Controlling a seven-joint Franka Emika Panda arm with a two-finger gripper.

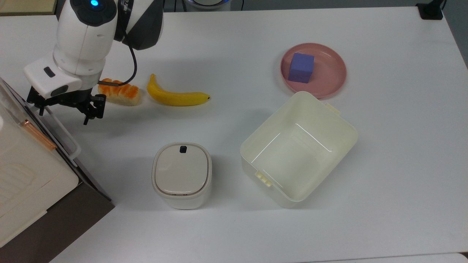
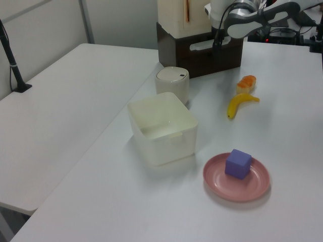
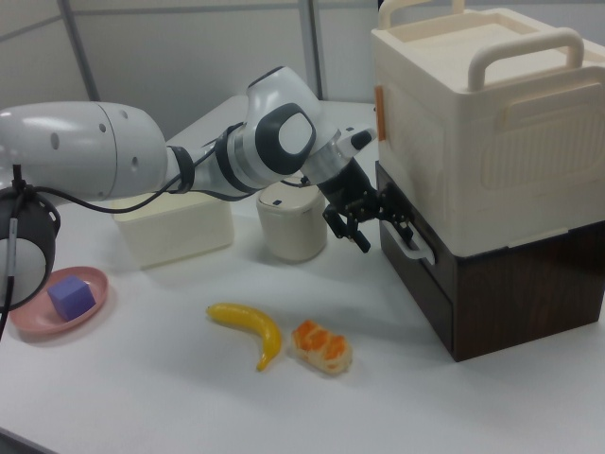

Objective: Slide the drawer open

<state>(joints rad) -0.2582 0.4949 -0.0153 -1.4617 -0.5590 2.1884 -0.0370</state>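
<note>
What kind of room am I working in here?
Likely a robotics lab or test room, not a home: white tables pushed together, plain partition walls, and toy props like a banana and a purple cube.

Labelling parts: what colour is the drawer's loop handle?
White, against the drawer's dark brown front; the handle shows best in the right view.
</note>
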